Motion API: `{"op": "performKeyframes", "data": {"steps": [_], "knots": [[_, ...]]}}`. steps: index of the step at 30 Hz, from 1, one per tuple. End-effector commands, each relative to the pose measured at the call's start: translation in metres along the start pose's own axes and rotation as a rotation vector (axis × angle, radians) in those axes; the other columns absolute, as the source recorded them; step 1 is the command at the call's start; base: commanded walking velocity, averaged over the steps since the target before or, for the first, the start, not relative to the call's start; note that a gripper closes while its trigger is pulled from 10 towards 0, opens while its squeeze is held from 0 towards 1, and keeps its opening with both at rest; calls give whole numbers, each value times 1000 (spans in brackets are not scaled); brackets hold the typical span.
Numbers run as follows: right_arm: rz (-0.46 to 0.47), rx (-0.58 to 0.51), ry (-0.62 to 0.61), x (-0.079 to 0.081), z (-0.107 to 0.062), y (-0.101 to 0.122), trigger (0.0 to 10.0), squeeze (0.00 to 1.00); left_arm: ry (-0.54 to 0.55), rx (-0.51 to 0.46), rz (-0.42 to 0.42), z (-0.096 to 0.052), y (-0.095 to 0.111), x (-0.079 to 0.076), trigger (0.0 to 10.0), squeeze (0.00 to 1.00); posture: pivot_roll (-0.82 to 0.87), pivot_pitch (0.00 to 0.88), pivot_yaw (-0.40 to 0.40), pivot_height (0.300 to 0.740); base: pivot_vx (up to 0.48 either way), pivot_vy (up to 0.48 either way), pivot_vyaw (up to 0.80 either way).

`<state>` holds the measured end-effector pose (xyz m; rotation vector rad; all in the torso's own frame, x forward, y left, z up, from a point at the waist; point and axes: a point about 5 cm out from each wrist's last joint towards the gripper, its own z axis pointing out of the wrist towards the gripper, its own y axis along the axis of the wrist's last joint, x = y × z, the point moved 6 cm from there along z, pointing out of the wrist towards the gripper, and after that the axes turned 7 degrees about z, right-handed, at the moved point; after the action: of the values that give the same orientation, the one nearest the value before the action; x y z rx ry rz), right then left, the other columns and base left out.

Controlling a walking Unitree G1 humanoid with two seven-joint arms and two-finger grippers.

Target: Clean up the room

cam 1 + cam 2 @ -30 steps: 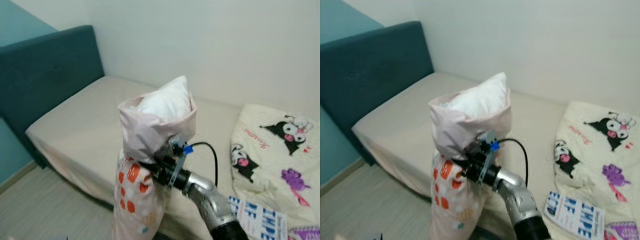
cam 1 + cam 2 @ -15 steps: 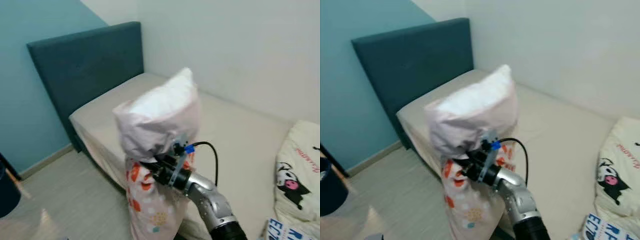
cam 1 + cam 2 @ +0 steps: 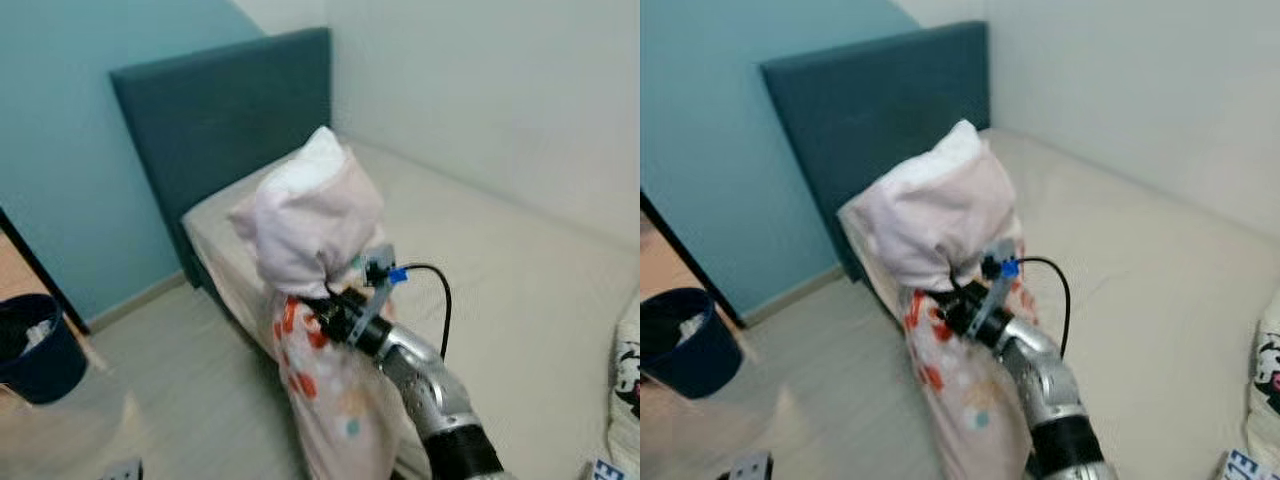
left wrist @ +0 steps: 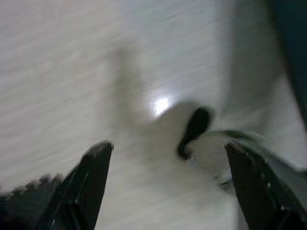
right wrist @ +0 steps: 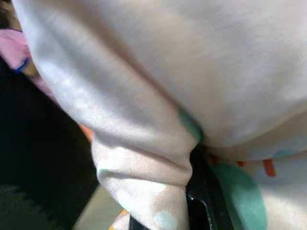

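Pillow, pale pink with orange and teal spots (image 3: pixel 315 300), hangs pinched in my right gripper (image 3: pixel 335 313), held high to clear the beige mattress (image 3: pixel 500 290) by the far teal headboard (image 3: pixel 220 130). My left gripper (image 4: pixel 168 187) idles spread over the floor.

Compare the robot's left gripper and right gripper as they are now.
The right gripper is raised before the beige bed, shut on the pink pillow with orange and teal spots; the left gripper hangs over the pale wood floor, holding nothing. The right gripper's fingers are buried in cloth; the left gripper's stand open. Both have black fingers.
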<state>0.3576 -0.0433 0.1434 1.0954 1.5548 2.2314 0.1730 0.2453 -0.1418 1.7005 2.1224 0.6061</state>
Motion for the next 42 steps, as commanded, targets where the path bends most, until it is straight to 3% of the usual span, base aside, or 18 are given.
{"op": "performKeyframes", "data": {"steps": [1, 2, 4, 25, 42], "knots": [[-8, -59, 38, 9, 7, 13, 745, 0, -6, -11, 19, 0, 4, 0, 10000, 0, -114, 11, 0, 740, 480, 0, 0], [-11, -68, 38, 9, 7, 15, 78, 0, -8, -11, 20, 0, 4, -1, 10000, 0, -115, 10, 1, 740, 480, 0, 0], [-21, -59, 34, 9, 7, 14, 0, 0, -9, -12, 20, 0, 4, -1, 10000, 0, -116, 9, 1, 740, 480, 0, 0], [-28, -104, 22, 6, 6, 28, 0, 0, -14, -11, 15, -1, 0, 2, 10000, 0, -115, 22, 3, 740, 480, 0, 584], [-25, -192, 8, 4, 2, 52, 0, 0, -29, -24, 24, -1, 2, 0, 10000, 0, -123, 25, 6, 740, 480, 0, 0]]}}
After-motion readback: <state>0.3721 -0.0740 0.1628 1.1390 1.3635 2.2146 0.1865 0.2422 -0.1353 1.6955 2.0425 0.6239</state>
